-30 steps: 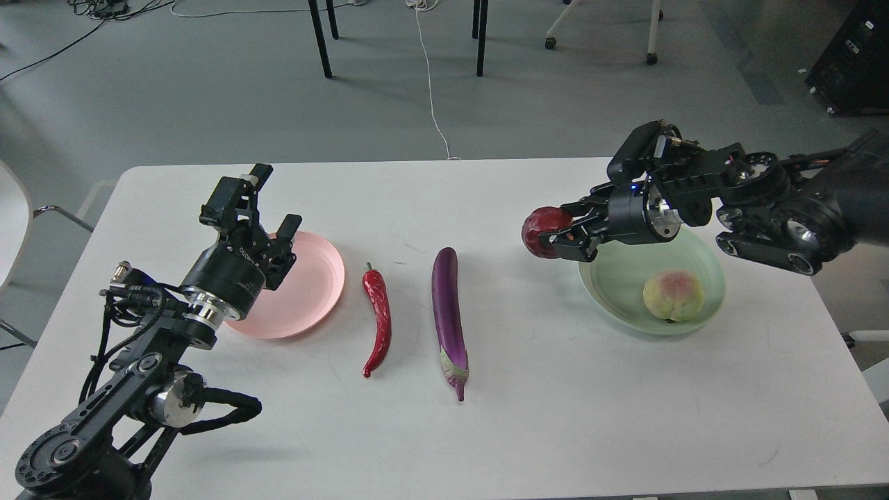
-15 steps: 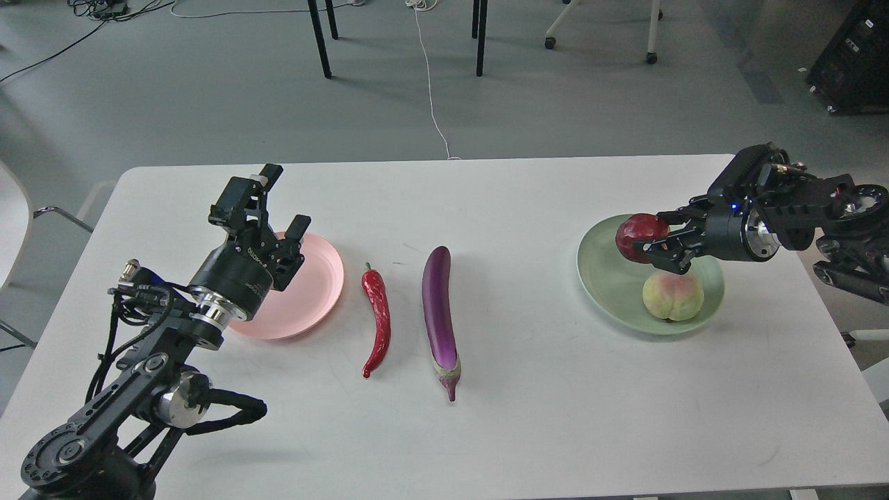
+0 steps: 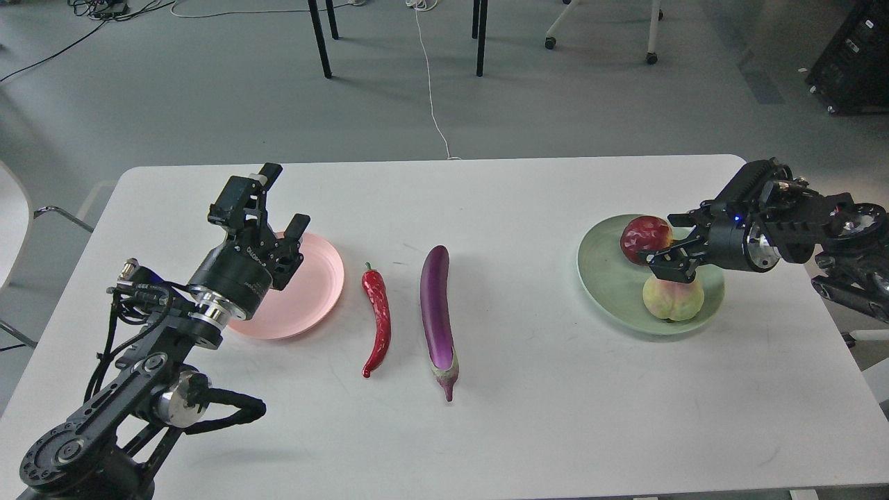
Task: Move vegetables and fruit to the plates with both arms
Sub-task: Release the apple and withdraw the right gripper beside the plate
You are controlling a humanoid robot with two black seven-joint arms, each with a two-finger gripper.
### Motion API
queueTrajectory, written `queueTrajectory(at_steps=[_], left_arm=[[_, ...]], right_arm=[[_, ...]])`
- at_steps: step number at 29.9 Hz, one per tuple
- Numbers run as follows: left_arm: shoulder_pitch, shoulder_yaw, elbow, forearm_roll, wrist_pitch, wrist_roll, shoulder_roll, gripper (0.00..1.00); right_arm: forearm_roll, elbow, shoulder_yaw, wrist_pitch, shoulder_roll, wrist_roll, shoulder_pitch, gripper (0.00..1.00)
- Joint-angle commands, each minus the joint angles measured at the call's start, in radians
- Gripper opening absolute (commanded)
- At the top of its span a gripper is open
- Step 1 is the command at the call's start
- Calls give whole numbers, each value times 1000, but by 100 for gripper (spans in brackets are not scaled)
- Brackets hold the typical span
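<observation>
My right gripper (image 3: 663,243) is opening to let go of the dark red pomegranate (image 3: 643,237) low over the mint green plate (image 3: 603,278), just behind the yellow-green peach (image 3: 672,298) that lies in that plate. My left gripper (image 3: 283,200) is open and empty, fingers pointing forward, over the left part of the pale pink plate (image 3: 316,292). The red chili pepper (image 3: 377,318) and the purple eggplant (image 3: 436,312) lie side by side on the white table between the plates, away from both grippers.
The white table (image 3: 542,430) has its far edge just behind both plates. The right arm's thick links (image 3: 844,257) hang over the table's right edge. Chair legs and cables are on the floor beyond.
My right gripper has carried the pomegranate right, from left of the green plate to over it, and lowered it. The eggplant has shifted slightly left. My left gripper has barely moved.
</observation>
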Motion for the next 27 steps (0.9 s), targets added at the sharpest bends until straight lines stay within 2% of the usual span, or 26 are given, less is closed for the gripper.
queueTrajectory(at_steps=[1, 7, 14, 19, 21, 23, 25, 27], left_arm=[[-1, 5, 0, 1, -2, 1, 18, 100], [-6, 54, -23, 30, -5, -1, 69, 100], [-47, 121, -83, 243, -63, -1, 95, 100], [-104, 199, -87, 489, -80, 11, 106, 100], [-153, 260, -87, 590, -84, 36, 138, 100], [-208, 310, -84, 659, -100, 71, 165, 100], [-273, 342, -75, 704, -138, 120, 184, 100], [-357, 379, -52, 745, -207, 188, 213, 100]], right_arm=[[9, 25, 67, 1, -17, 0, 1, 96], [91, 183, 249, 21, -109, 0, 6, 96], [593, 459, 544, 15, -147, 0, -177, 96], [866, 531, 792, 38, -146, 0, -373, 96], [973, 530, 878, 120, -149, 0, -440, 96], [1065, 520, 943, 255, -165, 0, -482, 96], [1153, 510, 984, 389, -222, 0, -505, 96], [1230, 491, 1001, 519, -268, 0, -519, 95]])
